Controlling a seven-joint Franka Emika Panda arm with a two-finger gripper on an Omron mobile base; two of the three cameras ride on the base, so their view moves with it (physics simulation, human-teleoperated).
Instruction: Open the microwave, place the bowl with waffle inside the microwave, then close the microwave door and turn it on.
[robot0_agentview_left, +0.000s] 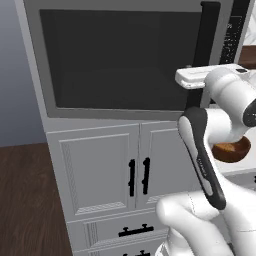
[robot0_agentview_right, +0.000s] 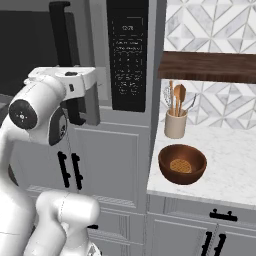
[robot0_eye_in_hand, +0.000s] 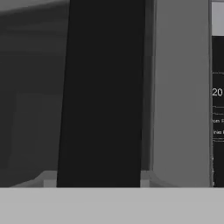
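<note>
White marble counter (robot0_agentview_right: 235, 150) is carrying the glossy reddish-brown bowl (robot0_agentview_right: 182, 164) with golden waffle (robot0_agentview_right: 180, 165) near its left edge. Robot hand (robot0_agentview_right: 75, 107) is meeting the grey microwave door's long black bar handle (robot0_eye_in_hand: 103, 92); whether it is gripping cannot be told. Risk: slipping off when pulling.

A white marble counter (robot0_agentview_right: 235, 155) bears the bowl (robot0_agentview_right: 182, 164) and a utensil crock (robot0_agentview_right: 175, 123).

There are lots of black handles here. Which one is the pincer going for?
The long vertical bar handle on the microwave door. It is far taller than the short handles on the grey cabinet doors below, and the pincer is right at it.
</note>
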